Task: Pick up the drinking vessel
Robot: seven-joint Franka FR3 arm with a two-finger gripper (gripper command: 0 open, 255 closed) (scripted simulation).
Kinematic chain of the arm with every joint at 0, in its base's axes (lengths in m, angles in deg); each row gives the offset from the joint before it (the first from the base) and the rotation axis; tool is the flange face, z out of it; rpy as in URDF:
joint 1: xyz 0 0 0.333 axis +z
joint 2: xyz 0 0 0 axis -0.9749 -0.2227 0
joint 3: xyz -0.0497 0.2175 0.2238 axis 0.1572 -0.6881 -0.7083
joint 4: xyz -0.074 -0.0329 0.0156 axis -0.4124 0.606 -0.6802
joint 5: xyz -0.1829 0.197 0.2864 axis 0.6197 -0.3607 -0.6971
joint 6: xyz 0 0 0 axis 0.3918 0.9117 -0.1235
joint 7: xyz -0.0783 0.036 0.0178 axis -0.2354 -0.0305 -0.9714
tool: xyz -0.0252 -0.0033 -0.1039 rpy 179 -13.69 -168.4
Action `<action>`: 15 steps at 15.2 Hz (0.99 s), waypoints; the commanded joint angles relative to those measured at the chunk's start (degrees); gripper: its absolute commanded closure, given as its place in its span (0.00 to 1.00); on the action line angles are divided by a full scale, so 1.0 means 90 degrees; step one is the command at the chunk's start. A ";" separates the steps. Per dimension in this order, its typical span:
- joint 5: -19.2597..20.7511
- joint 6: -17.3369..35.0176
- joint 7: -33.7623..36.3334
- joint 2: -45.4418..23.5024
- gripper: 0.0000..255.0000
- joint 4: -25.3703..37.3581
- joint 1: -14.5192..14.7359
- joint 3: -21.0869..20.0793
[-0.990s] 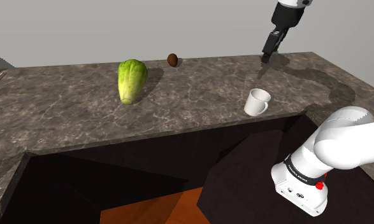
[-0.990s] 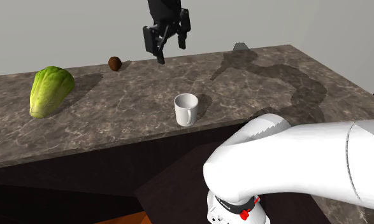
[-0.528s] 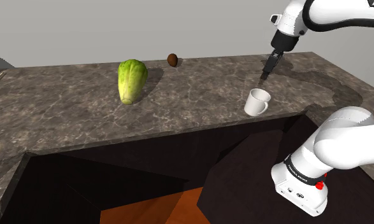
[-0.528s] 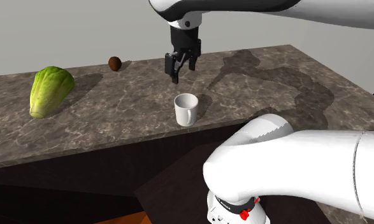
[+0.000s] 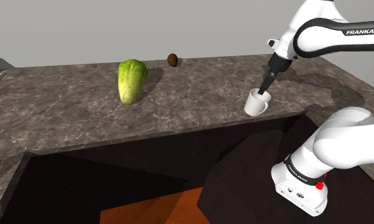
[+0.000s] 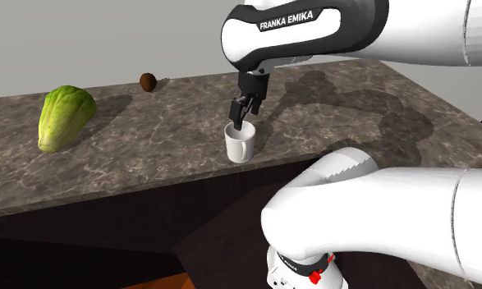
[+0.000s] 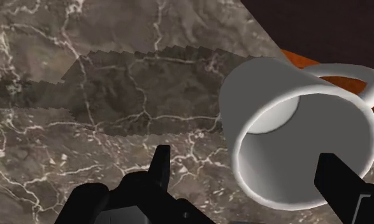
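The white arm (image 5: 325, 25) reaches in from the upper right of the shoulder view, down over the dark veined counter (image 5: 64, 108). A green lettuce head (image 5: 132, 79) lies upper left of centre on that counter, well apart from the work, so it is unlikely to be disturbed.

The white mug (image 5: 255, 105) stands upright at the right of the shoulder view and near the middle of the second exterior view (image 6: 239, 148), close to the counter's front edge. In the wrist view (image 7: 287, 95) its handle points out towards that edge, with orange floor showing beyond.

The hand (image 5: 263, 93) hangs just above the mug's mouth. Its fingers are spread with nothing pinched (image 7: 246, 162). One finger is over bare counter outside the mug's wall, and the other is over the open mouth, inside the rim.

- **Main risk:** the hand looks off-centre. If it strays on the way down, that second finger may land on the rim instead of clearing it, and tip the mug or shove it.
- **Fall:** the edge is so near that a shove could send the mug over.
- **Slip:** the wall looks smooth and round, so an uneven squeeze might make it twist or slide out.

A small brown thing (image 5: 172, 60) lies at the back of the counter, far from any trouble.

White lettering (image 6: 286, 20) on the arm's dark band reads "FRANKA EMIKA" at the top of the second exterior view. In the shoulder view the picture's right edge cuts it to "FRANKA EM". No other writing can be read.
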 commanded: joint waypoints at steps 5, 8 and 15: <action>0.0080 0.0674 -0.0082 -0.0229 0.00 -0.0440 -0.0025 0.0155; 0.0087 0.0727 -0.0081 -0.0236 1.00 -0.0486 -0.0028 0.0160; 0.0087 0.0728 -0.0082 -0.0239 1.00 -0.0484 -0.0029 0.0162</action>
